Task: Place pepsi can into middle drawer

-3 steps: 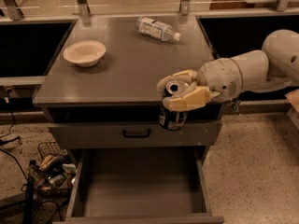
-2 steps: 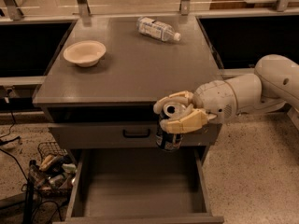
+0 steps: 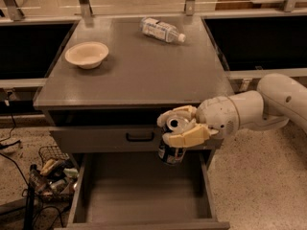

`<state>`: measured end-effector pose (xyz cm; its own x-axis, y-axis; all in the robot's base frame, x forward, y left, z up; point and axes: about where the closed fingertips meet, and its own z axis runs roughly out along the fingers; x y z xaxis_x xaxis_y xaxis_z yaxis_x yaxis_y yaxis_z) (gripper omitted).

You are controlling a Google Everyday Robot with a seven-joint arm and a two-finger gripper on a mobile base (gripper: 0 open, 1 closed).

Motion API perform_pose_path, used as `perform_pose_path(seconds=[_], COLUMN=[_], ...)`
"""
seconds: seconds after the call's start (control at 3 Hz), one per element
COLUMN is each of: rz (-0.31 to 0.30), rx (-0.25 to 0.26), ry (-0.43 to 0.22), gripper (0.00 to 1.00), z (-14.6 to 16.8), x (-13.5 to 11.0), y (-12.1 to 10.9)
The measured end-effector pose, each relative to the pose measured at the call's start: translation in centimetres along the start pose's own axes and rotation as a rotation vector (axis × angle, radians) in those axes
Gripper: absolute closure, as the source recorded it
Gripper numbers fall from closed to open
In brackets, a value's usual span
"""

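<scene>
1. The pepsi can (image 3: 170,153) wasn't in the drawer yet. It was up in the air, upright or close to it, with its silver top showing, right in front of the closed drawer front (image 3: 96,139) that has the black handle (image 3: 139,137).
2. The tool (image 3: 176,126) was clamped around the upper part of the can, one finger on each side. It came in from the right on the white arm (image 3: 268,104).
3. The middle drawer (image 3: 139,195) sat pulled out just below. The can hung over its back part, toward the right, well clear of the floor.
4. So I'd say the pick-up and carry were done. What was left was lowering the can, letting go, and pulling the tool back out.
5. Containers: as far as I could see, the open drawer had nothing in it, just a flat grey floor and low side walls.
6. The tan bowl (image 3: 86,54) on the tabletop (image 3: 144,75) looked empty too.
7. A clear water bottle (image 3: 160,29) lay on its side near the back edge of the tabletop.
8. A wire basket (image 3: 53,153) on the floor to the left held some clutter that I couldn't make out.
</scene>
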<state>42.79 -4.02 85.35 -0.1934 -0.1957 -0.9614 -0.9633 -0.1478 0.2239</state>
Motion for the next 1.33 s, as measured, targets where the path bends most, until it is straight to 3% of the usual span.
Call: perform_pose_path(seconds=[0.33, 0.67, 1.33], rz=[0.052, 0.052, 0.065], rx=[0.012, 0.012, 0.103], ry=[-0.04, -0.039, -0.022], gripper=[1.0, 1.0, 1.0], z=[0.5, 0.5, 0.8], x=[3.6, 3.6, 4.9], y=[0.3, 0.3, -0.6])
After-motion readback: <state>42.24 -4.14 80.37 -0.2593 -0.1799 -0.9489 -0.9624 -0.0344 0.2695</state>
